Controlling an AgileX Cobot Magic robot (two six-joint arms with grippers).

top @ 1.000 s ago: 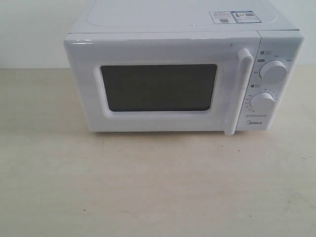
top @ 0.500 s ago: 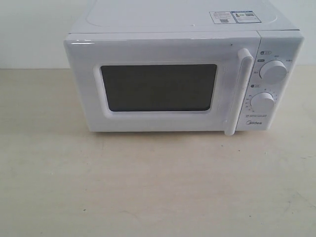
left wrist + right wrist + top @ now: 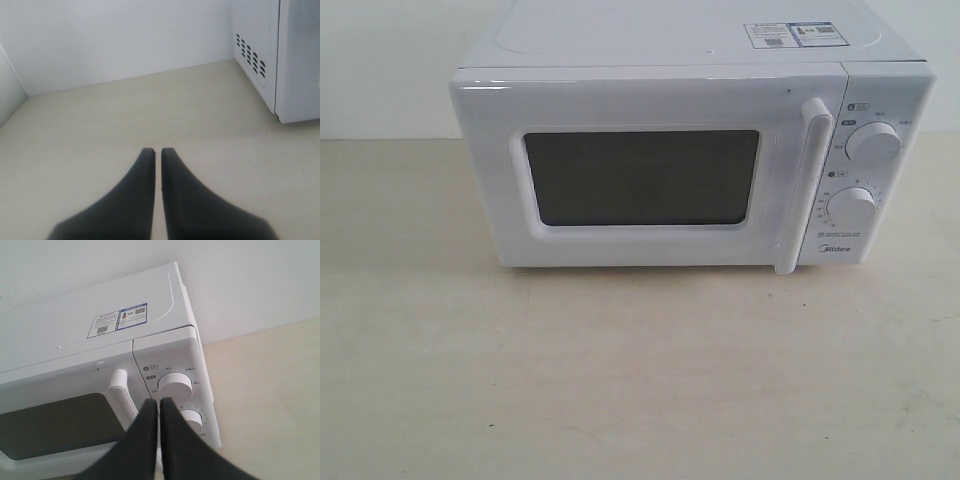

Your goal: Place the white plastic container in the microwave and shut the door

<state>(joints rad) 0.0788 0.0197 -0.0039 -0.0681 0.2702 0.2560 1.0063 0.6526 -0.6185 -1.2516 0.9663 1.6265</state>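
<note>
White door (image 3: 640, 175) is shut, left gripper (image 3: 156, 151) and right gripper (image 3: 159, 401) are clenched empty, so maybe pull the handle (image 3: 803, 185) slowly.

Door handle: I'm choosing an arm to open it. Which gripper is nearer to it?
Right. The right gripper faces the door handle side from well back; the left gripper is off to the vented side of the microwave, over the table.
</note>
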